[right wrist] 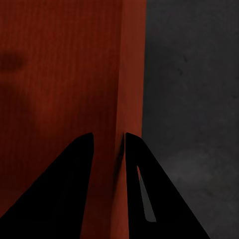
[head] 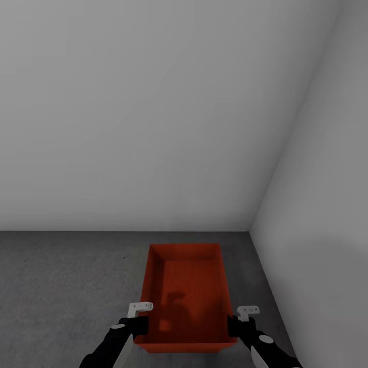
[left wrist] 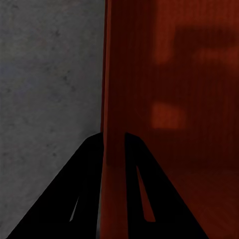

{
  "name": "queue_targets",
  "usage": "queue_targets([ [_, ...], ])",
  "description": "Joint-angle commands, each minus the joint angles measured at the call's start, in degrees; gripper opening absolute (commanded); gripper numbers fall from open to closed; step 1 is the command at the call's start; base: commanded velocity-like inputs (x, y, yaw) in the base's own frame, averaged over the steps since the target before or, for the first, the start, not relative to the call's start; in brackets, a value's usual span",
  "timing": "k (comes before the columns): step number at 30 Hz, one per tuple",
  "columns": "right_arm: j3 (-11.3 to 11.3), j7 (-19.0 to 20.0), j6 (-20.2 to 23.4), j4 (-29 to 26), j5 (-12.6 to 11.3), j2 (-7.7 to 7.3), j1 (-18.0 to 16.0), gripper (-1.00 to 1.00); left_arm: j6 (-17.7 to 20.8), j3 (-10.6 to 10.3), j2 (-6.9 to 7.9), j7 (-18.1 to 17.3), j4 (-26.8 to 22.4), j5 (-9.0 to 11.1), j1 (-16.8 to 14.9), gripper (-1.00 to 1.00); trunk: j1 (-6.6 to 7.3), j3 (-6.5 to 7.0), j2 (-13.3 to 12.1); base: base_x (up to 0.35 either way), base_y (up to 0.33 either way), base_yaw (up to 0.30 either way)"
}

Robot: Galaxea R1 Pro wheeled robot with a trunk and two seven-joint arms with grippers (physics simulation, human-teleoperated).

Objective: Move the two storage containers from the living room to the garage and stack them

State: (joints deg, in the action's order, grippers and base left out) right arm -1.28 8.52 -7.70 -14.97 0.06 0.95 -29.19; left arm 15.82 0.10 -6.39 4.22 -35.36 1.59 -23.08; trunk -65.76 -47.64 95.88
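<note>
Head view: thin-walled rectangular orange-red container (head: 186, 296), speckled floor (head: 66, 286).

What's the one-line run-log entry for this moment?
place: garage corner, white walls | storage container: empty, over concrete floor | left gripper: shut on left wall | right gripper: shut on right wall | second container: unseen

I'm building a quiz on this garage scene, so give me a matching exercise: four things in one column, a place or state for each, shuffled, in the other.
Things:
1. storage container
2. left gripper
3. right gripper
4. floor

Places or states:
A. dark grey, speckled
B. pinching the bin's left wall
C. open-topped, orange-red, empty
D. pinching the bin's right wall

Pairs: 1-C, 2-B, 3-D, 4-A
</note>
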Motion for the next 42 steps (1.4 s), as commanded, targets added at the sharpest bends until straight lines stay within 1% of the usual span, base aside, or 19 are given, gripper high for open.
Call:
queue_targets([
  [1, 0.75, 0.65, -0.21, 0.29, 0.12, 0.13, 0.01, -1.0, -0.62, -0.1, -0.16, -0.27, -0.23, 1.08, -0.03, -1.0, 0.01, -0.04, 0.02, 0.0, 0.0, 0.0],
  [9, 0.75, 0.68, -0.21, 0.29, 0.15, 0.16, 0.01, -1.0, -0.62, -0.1, -0.12, -0.27, -0.23, 1.06, -0.03, -1.0, 0.01, -0.04, 0.02, 0.0, 0.0, 0.0],
  [13, 0.75, 0.66, -0.21, 0.29, 0.15, 0.16, 0.01, -1.0, -0.62, -0.1, -0.12, -0.27, -0.23, 1.06, -0.03, -1.0, -0.87, -0.76, 1.63, 0.0, 0.0, 0.0],
  [34, 0.75, 0.62, -0.21, 0.29, 0.12, 0.12, 0.01, -1.0, -0.62, -0.1, -0.11, -0.27, -0.22, 1.04, -0.03, -1.0, -0.87, -0.76, 1.63, 0.0, 0.0, 0.0],
  [36, 0.75, 0.62, -0.21, 0.29, 0.12, 0.15, 0.01, -1.0, -0.62, -0.1, -0.11, -0.27, -0.23, 1.04, -0.03, -1.0, -1.31, -1.12, 2.43, 0.0, 0.0, 0.0],
  [42, 0.75, 0.62, -0.21, 0.29, 0.12, 0.17, 0.01, -1.0, -0.62, -0.1, -0.12, -0.27, -0.23, 1.04, -0.03, -1.0, -1.31, -1.12, 2.43, 0.0, 0.0, 0.0],
])
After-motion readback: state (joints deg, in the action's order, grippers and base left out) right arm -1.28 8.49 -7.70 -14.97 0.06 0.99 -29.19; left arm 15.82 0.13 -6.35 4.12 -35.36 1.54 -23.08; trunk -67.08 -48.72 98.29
